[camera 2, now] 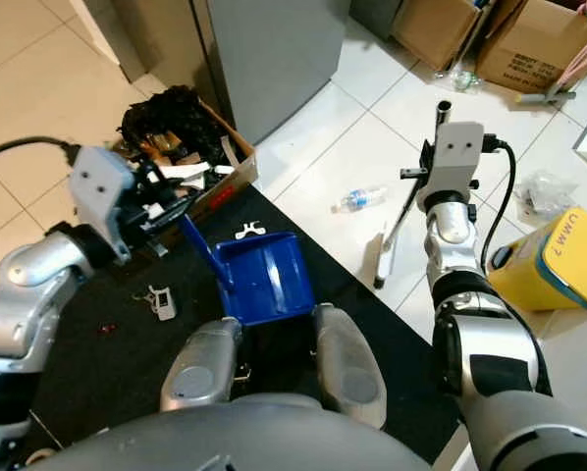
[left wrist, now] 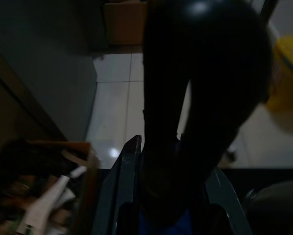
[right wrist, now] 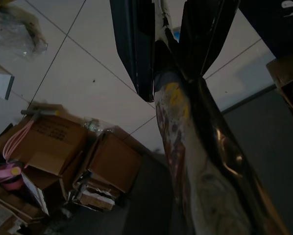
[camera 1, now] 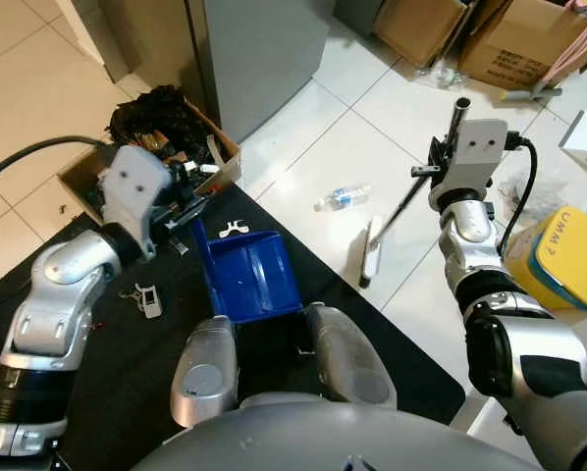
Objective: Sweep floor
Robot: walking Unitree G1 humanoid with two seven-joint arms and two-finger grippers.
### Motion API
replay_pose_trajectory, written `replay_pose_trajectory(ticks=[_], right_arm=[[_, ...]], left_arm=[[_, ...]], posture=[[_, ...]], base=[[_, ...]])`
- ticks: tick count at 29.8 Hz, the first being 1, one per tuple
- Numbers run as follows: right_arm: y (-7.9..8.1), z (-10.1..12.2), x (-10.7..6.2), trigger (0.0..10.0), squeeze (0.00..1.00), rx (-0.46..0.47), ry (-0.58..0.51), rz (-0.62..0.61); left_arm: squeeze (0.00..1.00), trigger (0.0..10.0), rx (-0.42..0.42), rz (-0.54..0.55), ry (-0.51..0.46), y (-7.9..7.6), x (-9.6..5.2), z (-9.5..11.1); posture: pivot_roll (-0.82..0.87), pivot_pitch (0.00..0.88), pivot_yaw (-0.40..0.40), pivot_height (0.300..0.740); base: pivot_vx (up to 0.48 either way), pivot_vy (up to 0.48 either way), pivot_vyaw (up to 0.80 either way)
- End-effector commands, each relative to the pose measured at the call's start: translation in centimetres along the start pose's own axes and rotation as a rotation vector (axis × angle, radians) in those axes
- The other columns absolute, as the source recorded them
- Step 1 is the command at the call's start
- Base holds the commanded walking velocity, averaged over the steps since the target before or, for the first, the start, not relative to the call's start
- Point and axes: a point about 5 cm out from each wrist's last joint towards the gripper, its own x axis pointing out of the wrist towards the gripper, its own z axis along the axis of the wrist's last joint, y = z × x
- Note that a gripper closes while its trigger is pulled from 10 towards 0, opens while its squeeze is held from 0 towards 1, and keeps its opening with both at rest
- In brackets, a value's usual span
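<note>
Left eye view has the right gripper fingers clamped on the broom, left gripper pinching the blue dustpan handle over the black mat, so a hard sweep could just roll the water bottle away.

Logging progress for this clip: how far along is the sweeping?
Both tools are in hand: the left gripper holds the blue dustpan on the black mat, and the right gripper grips the broom, its head on the tiles. The plastic bottle still lies unswept and the pan looks empty.
</note>
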Motion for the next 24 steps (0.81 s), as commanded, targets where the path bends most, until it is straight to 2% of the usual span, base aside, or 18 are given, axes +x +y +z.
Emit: replay_pose_trajectory(ticks=[1,2,3,8,9,11,19,24], right_arm=[[-1.0,0.5,0.0,10.0,0.0,-0.029,-0.037,-0.016],[-1.0,0.5,0.0,10.0,0.0,-0.029,-0.037,-0.016],[-1.4,0.7,0.0,10.0,0.0,-0.038,-0.047,-0.017],[-1.4,0.7,0.0,10.0,0.0,-0.026,-0.052,-0.015],[-0.6,0.8,0.0,10.0,0.0,0.005,-0.061,0.008],[-0.3,0.8,0.0,10.0,0.0,0.015,-0.065,0.017],[2.0,1.3,0.2,10.0,0.0,0.096,-0.092,0.099],[2.3,1.6,0.5,10.0,0.0,0.116,-0.094,0.102]], left_arm=[[0.0,10.0,0.077,-0.009,0.018,0.3,-0.1,0.0],[0.0,10.0,0.077,-0.009,0.018,0.3,-0.1,0.0],[0.0,10.0,0.116,-0.03,0.044,0.7,0.1,-0.5],[0.0,10.0,0.097,-0.042,0.048,1.1,0.4,-0.9],[0.0,10.0,0.057,-0.041,0.041,1.1,1.0,-1.5],[0.0,10.0,0.044,-0.038,0.035,1.0,1.2,-1.6],[0.0,10.0,0.031,0.0,-0.014,0.9,1.7,-1.6],[0.0,10.0,0.037,-0.005,-0.019,0.5,1.8,-2.1]], posture=[[0.22,0.056,-0.074,0.74],[0.22,0.056,-0.074,0.74],[0.21,0.053,-0.069,0.74],[0.21,0.051,-0.064,0.74],[0.2,0.047,-0.062,0.74],[0.2,0.047,-0.061,0.74],[0.2,0.046,-0.063,0.74],[0.21,0.045,-0.069,0.74]], base=[[0.0,0.0,0.0],[0.0,0.0,0.0],[0.0,0.0,0.0],[0.0,0.0,0.0],[0.0,0.0,0.0],[0.0,0.0,0.0],[0.0,0.0,0.0],[0.0,0.0,0.0]])
